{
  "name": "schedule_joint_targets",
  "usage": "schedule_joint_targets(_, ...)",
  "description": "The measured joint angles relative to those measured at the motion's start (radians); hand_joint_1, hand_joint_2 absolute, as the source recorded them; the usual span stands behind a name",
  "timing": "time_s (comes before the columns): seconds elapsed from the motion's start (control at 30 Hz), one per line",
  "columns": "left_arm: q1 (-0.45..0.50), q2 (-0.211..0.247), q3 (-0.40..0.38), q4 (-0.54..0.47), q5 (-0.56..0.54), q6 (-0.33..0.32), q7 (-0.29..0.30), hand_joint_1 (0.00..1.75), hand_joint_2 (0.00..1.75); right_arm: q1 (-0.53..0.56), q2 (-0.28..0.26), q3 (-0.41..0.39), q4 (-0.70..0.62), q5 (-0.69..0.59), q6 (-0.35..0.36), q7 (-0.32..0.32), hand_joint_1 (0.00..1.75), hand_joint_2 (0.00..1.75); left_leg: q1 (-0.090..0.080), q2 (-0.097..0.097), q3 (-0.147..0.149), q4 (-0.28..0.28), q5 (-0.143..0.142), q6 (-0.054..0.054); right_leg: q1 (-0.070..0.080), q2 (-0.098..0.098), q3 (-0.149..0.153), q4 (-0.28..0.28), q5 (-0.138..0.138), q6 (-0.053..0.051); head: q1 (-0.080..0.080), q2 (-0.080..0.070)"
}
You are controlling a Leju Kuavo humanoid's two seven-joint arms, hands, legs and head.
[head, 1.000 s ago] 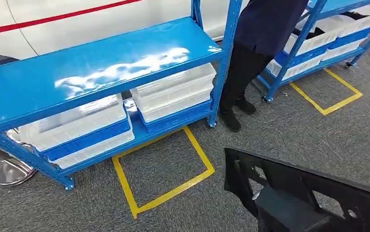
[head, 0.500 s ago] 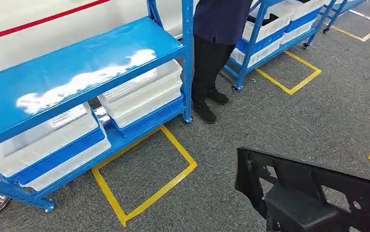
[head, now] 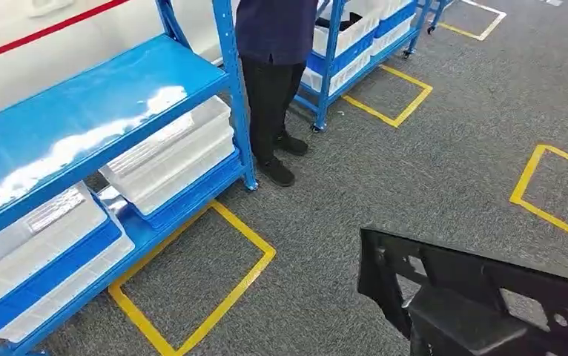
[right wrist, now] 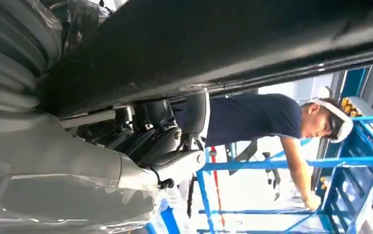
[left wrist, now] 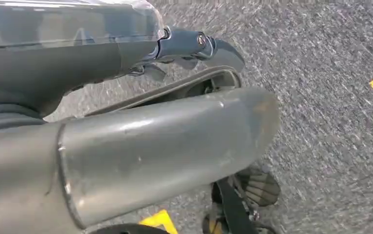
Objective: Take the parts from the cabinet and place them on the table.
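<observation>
Carrying step in hand, judged from the black part [head: 481, 297] held low at the right of the head view, above grey carpet [head: 429, 170] and well apart from the blue rack [head: 81, 111]; no table in sight, so placing judged not yet done. Right hand [right wrist: 145, 141] seen close under the part in the right wrist view, fingers [right wrist: 175, 165] curled up against its dark underside and clamped on it, as far as can be told. Left hand [left wrist: 194, 46] seen over the carpet in the left wrist view; fingers partly hidden behind the arm, so apart or together cannot be told; nothing seen in them. Person [head: 273, 81] standing beside the rack, near the likely path; white bins [head: 170, 156] on the lower shelf. Advised: keep the part level and the hold firm; keep the wide panel away from rack posts and the person; set down flat only once the table is plainly under it.
</observation>
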Motion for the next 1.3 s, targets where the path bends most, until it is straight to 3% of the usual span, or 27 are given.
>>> schedule_joint_targets(0.03,0.0,-0.003,0.0,0.0,0.0,0.0,0.0,0.0,0.0,0.001,0.005,-0.009,0.0,0.0,0.009,0.0,1.75,1.75,0.006,0.021,0.004,-0.008,0.008,0.006,0.0,-0.038,-0.002,0.016,-0.01,0.0,0.0,0.0)
schedule_joint_targets(0.07,0.001,-0.003,0.0,0.0,0.0,0.0,-0.002,0.0,0.0,-0.001,0.011,-0.016,-0.001,0.0,0.019,0.0,1.75,1.75,0.006,0.032,0.004,-0.013,0.011,0.015,0.005,-0.102,-0.026,0.059,-0.047,0.003,0.002,0.0)
schedule_joint_targets(0.13,0.005,-0.002,0.0,0.0,0.0,0.0,-0.001,0.0,0.0,-0.004,0.017,-0.029,0.0,0.0,0.031,0.0,1.75,1.75,0.002,0.062,0.0,-0.012,0.01,0.017,0.001,-0.139,-0.093,0.203,-0.125,0.01,0.001,0.0)
schedule_joint_targets(0.2,0.007,-0.001,0.0,0.0,0.0,0.001,-0.001,0.0,0.0,-0.003,0.022,-0.04,0.0,0.0,0.04,0.0,1.75,1.75,0.0,0.093,-0.001,-0.011,0.008,0.017,-0.006,-0.146,-0.138,0.301,-0.152,0.017,0.001,0.0)
schedule_joint_targets(0.23,0.006,-0.001,0.0,0.0,0.0,0.001,-0.001,0.0,0.0,-0.002,0.024,-0.046,0.0,0.0,0.042,0.0,1.75,1.75,0.0,0.108,0.0,-0.01,0.006,0.015,-0.008,-0.15,-0.124,0.278,-0.128,0.02,0.002,0.0)
schedule_joint_targets(0.3,0.003,-0.002,0.0,0.0,0.0,0.001,-0.001,0.0,0.0,-0.003,0.03,-0.055,0.0,0.0,0.044,0.0,1.75,1.75,0.0,0.132,0.006,-0.009,0.0,0.009,-0.011,-0.173,-0.036,0.127,-0.051,0.019,0.002,0.0)
schedule_joint_targets(0.33,0.003,-0.003,0.001,0.0,0.0,0.001,-0.001,0.0,0.0,-0.003,0.033,-0.057,0.0,0.002,0.044,0.0,1.75,1.75,0.0,0.142,0.012,-0.009,-0.004,0.004,-0.01,-0.207,0.017,0.04,-0.021,0.014,0.002,0.0)
schedule_joint_targets(0.37,0.004,-0.003,0.001,0.0,0.0,0.001,0.0,0.0,0.0,-0.005,0.035,-0.058,0.0,0.002,0.045,0.0,1.75,1.75,-0.007,0.153,0.012,-0.006,-0.01,-0.004,0.005,-0.249,0.036,-0.001,-0.038,0.004,0.001,0.0)
schedule_joint_targets(0.5,-0.005,-0.003,0.001,0.0,0.0,0.0,0.002,0.0,0.0,0.0,0.049,-0.068,0.0,0.002,0.045,0.0,1.75,1.75,-0.008,0.191,0.028,-0.007,-0.016,-0.023,0.007,-0.196,0.025,-0.005,-0.03,-0.02,0.001,0.0)
schedule_joint_targets(0.53,-0.006,-0.003,0.001,0.0,0.0,0.0,0.003,0.0,0.0,0.001,0.052,-0.07,0.0,0.002,0.047,0.0,1.75,1.75,0.0,0.165,0.024,0.003,-0.03,-0.03,-0.002,-0.185,0.03,-0.013,-0.024,-0.028,0.001,0.0)
schedule_joint_targets(0.57,-0.004,-0.002,0.001,0.0,0.0,0.0,0.003,0.0,0.0,0.0,0.057,-0.072,0.0,0.002,0.051,0.0,1.75,1.75,0.0,0.115,0.014,0.032,-0.054,-0.032,-0.002,-0.177,0.029,-0.015,-0.022,-0.034,0.001,0.0)
schedule_joint_targets(0.6,-0.002,-0.002,0.001,0.0,0.0,0.0,0.005,0.0,0.0,-0.002,0.061,-0.073,0.0,0.002,0.053,0.0,1.75,1.75,0.0,0.085,-0.017,0.099,-0.097,-0.033,-0.003,-0.167,0.027,-0.014,-0.02,-0.039,0.0,0.0)
schedule_joint_targets(0.67,0.003,-0.002,0.001,0.0,0.0,0.0,0.007,0.0,0.0,-0.001,0.067,-0.077,0.0,0.003,0.054,0.0,1.75,1.75,0.0,0.064,-0.095,0.265,-0.168,-0.036,0.0,-0.14,0.024,-0.013,-0.02,-0.042,0.001,0.0)
schedule_joint_targets(0.7,0.005,-0.002,0.001,0.0,0.0,0.0,0.007,0.0,0.0,0.0,0.069,-0.081,0.0,0.006,0.051,0.0,1.75,1.75,0.0,0.063,-0.118,0.307,-0.17,-0.037,0.002,-0.126,0.024,-0.012,-0.02,-0.042,0.0,0.0)
schedule_joint_targets(0.77,0.006,-0.002,0.001,0.0,0.0,0.0,0.006,0.0,0.0,0.002,0.072,-0.085,0.0,0.012,0.037,0.0,1.75,1.75,0.0,0.061,-0.1,0.25,-0.104,-0.035,0.002,-0.095,0.028,-0.01,-0.02,-0.042,0.0,0.0)
schedule_joint_targets(0.8,0.006,-0.002,0.001,0.0,0.0,0.0,0.006,0.0,0.0,0.004,0.074,-0.087,0.0,0.015,0.028,0.0,1.75,1.75,0.001,0.053,-0.061,0.155,-0.046,-0.031,0.002,-0.077,0.029,-0.007,-0.02,-0.041,0.0,0.0)
schedule_joint_targets(0.83,0.007,-0.001,0.0,0.0,0.0,-0.002,0.005,0.0,0.0,0.005,0.075,-0.087,0.0,0.019,0.019,0.0,1.75,1.75,0.003,0.027,-0.029,0.075,-0.004,-0.028,0.001,-0.066,0.03,-0.004,-0.022,-0.038,0.0,0.0)
schedule_joint_targets(0.87,0.011,0.0,0.0,0.0,0.0,-0.002,0.005,0.0,0.0,0.007,0.076,-0.088,0.0,0.019,0.013,0.0,1.75,1.75,0.007,-0.043,-0.013,0.033,-0.006,-0.021,0.001,-0.056,0.025,-0.001,-0.022,-0.035,0.001,0.0)
schedule_joint_targets(0.9,0.01,0.0,-0.001,0.0,0.0,-0.003,0.004,0.0,0.0,0.007,0.077,-0.088,0.0,0.021,0.01,0.0,1.75,1.75,0.008,-0.049,-0.01,0.008,-0.008,-0.021,0.004,-0.042,0.016,0.007,-0.021,-0.027,0.001,0.0)
schedule_joint_targets(1.0,0.006,-0.001,-0.002,0.0,0.0,-0.005,0.004,0.0,0.0,0.017,0.079,-0.09,0.0,0.021,-0.002,0.0,1.75,1.75,-0.001,-0.013,-0.008,0.012,-0.003,-0.007,-0.003,-0.002,0.004,-0.002,-0.006,-0.003,0.001,0.0)
schedule_joint_targets(1.03,0.006,-0.003,-0.002,0.0,0.0,-0.007,0.004,0.0,0.0,0.02,0.079,-0.09,-0.002,0.019,-0.007,0.0,1.75,1.75,0.013,0.003,-0.004,-0.003,0.006,0.004,-0.004,0.0,0.003,0.003,-0.009,0.001,0.001,0.0)
schedule_joint_targets(1.07,0.006,-0.003,-0.003,0.0,0.0,-0.01,0.003,0.0,0.0,0.025,0.079,-0.091,-0.003,0.018,-0.014,0.0,1.75,1.75,0.008,0.018,-0.002,-0.007,0.009,0.009,0.002,-0.065,-0.007,0.027,-0.03,0.001,0.002,0.0)
schedule_joint_targets(1.1,0.007,-0.003,-0.003,0.0,0.0,-0.012,0.003,0.0,0.0,0.024,0.079,-0.091,-0.005,0.018,-0.018,0.0,1.75,1.75,0.006,0.032,-0.003,-0.007,0.009,0.016,0.003,-0.106,-0.035,0.082,-0.067,0.002,0.002,0.0)
schedule_joint_targets(1.17,0.012,-0.002,-0.003,0.0,0.0,-0.014,0.003,0.0,0.0,0.027,0.079,-0.091,-0.005,0.019,-0.031,0.0,1.75,1.75,0.0,0.066,-0.005,-0.006,0.008,0.019,-0.002,-0.139,-0.106,0.234,-0.14,0.009,0.002,0.0)
schedule_joint_targets(1.2,0.014,-0.002,-0.004,0.0,0.0,-0.017,0.004,0.0,0.0,0.031,0.079,-0.092,-0.005,0.02,-0.036,0.0,1.75,1.75,-0.001,0.082,-0.008,-0.006,0.007,0.02,-0.005,-0.144,-0.131,0.286,-0.155,0.012,0.002,0.0)
schedule_joint_targets(1.23,0.015,-0.002,-0.005,0.0,0.0,-0.017,0.004,0.0,0.0,0.035,0.079,-0.092,-0.005,0.022,-0.039,0.0,1.75,1.75,-0.002,0.098,-0.007,-0.006,0.006,0.019,-0.008,-0.147,-0.132,0.294,-0.146,0.014,0.002,0.0)
schedule_joint_targets(1.3,0.013,-0.002,-0.008,0.0,0.0,-0.019,0.004,0.0,0.0,0.039,0.079,-0.093,-0.005,0.024,-0.047,0.0,1.75,1.75,-0.002,0.124,-0.004,-0.006,0.003,0.015,-0.009,-0.16,-0.063,0.175,-0.077,0.013,0.003,0.0)
